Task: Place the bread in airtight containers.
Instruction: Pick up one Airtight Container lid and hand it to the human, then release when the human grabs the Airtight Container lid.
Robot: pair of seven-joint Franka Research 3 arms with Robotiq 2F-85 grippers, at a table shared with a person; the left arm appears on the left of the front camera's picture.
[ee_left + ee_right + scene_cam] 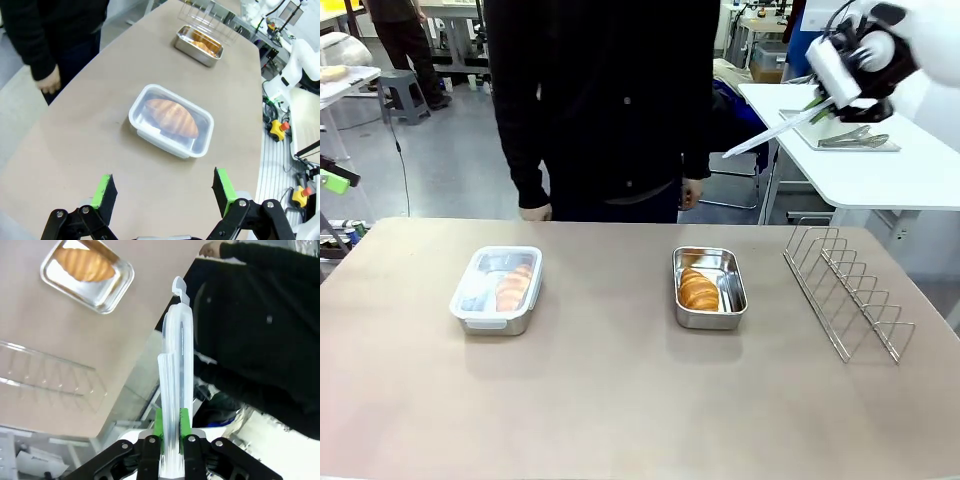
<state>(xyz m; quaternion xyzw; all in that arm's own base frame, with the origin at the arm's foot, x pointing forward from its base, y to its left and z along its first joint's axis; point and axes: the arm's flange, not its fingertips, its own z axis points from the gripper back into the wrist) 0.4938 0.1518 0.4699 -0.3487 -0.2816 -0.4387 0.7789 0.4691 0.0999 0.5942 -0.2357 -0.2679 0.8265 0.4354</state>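
- Lid point(176, 365) held high: the right gripper point(170, 426) has its green pads clamped on a clear plastic lid held edge-on, raised well above the table's far right corner, with the person standing at the far side.
- On the left, one croissant point(515, 287) sits sealed inside the left container point(497, 290), its clear snap lid already on.
- Right of centre, the second croissant point(698, 290) lies in the open steel container point(710, 288), against its left wall, with bare pan beside it.
- Over at the left, the left gripper point(165, 192) hovers with jaws spread wide and nothing between them, looking down on the lidded container.
- The wire rack point(847, 290) stands empty at the right edge, well apart from the open pan.
- The step in hand looks like capping that open pan. To do it well, the lid should be turned flat, lined up with the pan's long side, then lowered square so all four rounded corners seat together.
- Watch the croissant's crown: a tilted lid could catch on it or skid the light pan along the table.
- No brand, label or readable writing shows on lid, pans or table.
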